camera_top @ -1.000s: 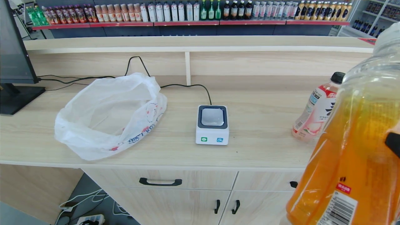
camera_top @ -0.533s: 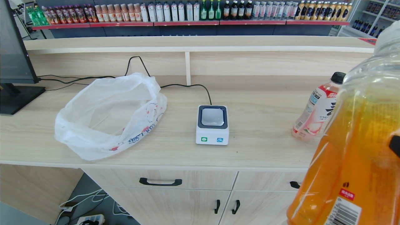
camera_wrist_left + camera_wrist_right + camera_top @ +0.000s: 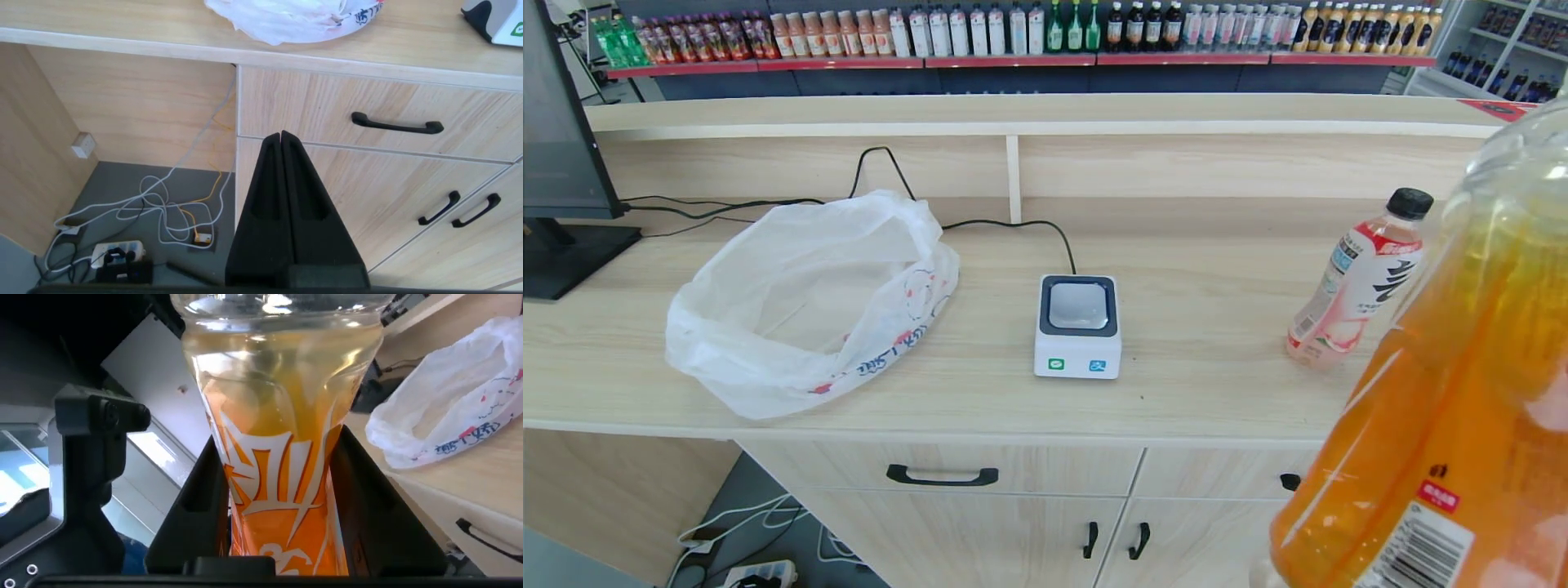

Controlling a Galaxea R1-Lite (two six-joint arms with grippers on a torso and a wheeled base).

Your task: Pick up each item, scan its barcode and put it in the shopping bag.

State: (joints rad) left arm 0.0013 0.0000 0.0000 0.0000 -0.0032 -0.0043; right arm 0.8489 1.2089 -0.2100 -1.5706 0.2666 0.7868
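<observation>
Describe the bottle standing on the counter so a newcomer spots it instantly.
Start at the wooden counter; right of the white scanner at its middle stands one bottle. Pale pink contents, white-and-red label and black cap set it apart from the orange drink bottle held in the right gripper.

We are looking at a shop, at its checkout. Behind the bench [image 3: 1192,269] a long red-edged shelf [image 3: 1013,61] carries rows of bottled drinks [image 3: 980,28] sorted by kind, and a second shelf unit [image 3: 1494,49] stands at the far right. On the bench sit a corded barcode scanner [image 3: 1078,325], an open plastic shopping bag [image 3: 809,302] and a monitor [image 3: 556,122] on its stand.
</observation>
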